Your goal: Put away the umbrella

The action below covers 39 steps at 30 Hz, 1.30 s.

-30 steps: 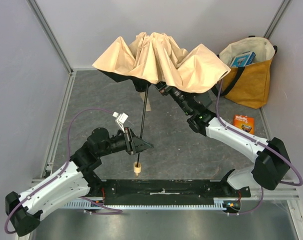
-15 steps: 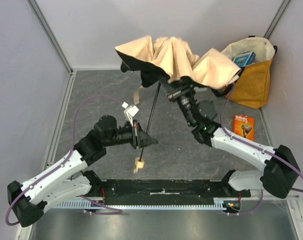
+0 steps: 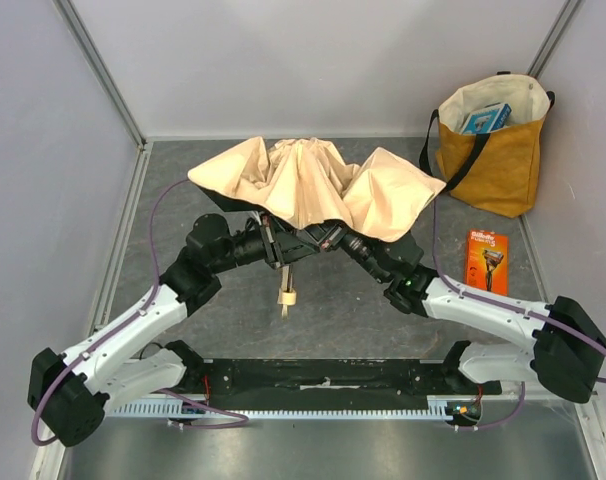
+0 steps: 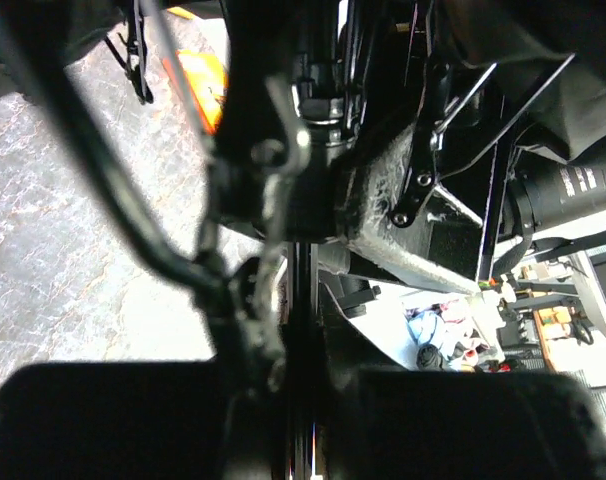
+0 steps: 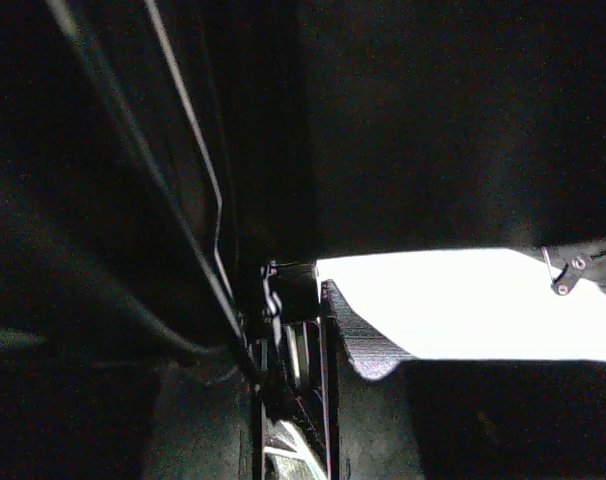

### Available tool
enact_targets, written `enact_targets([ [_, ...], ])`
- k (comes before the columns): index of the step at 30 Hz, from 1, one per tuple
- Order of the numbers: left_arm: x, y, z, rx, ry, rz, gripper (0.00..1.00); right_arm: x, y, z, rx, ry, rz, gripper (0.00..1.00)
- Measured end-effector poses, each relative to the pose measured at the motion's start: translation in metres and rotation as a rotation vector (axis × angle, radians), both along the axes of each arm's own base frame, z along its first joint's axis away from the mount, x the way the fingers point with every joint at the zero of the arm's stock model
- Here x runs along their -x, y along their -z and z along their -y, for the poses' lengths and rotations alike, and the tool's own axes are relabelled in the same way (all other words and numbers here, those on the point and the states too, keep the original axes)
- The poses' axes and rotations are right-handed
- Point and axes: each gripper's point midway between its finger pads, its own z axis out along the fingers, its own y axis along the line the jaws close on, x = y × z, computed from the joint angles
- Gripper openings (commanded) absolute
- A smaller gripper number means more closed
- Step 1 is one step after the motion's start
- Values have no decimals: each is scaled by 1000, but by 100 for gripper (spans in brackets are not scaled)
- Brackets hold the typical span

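Two hands are working under the umbrella, half-collapsed above the counter's middle. Its left hand is shut beside the thin, stiff shaft; the right hand is sitting under fabric, grip unreadable. Canopy is looking light and floppy, so shaft or knob is offering the firmer hold.

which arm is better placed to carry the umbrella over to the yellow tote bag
Right, probably: the tote bag stands far right, on its side, and the right gripper is under the umbrella canopy. The left gripper, shut beside the shaft, would have to reach across.
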Motion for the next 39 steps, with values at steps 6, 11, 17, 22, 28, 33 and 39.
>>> enact_targets([
  [6,4,14,-16,33,-33,7,77,-17,7,10,50,-38,33,0],
  [11,38,41,-41,4,-23,23,58,-59,15,35,116,-8,77,0],
  [17,69,46,-65,-22,-28,79,59,-83,-13,60,152,-75,234,0],
  [22,71,-6,-95,-38,-171,203,70,-64,-39,75,149,-207,450,0],
  [28,64,-119,-152,39,-486,398,95,-21,-31,81,220,-334,622,0],
  [33,41,-136,-137,7,-487,364,89,2,-22,84,239,-391,667,0],
  [39,12,-77,-101,-124,-388,233,72,18,-26,85,237,-435,706,0],
])
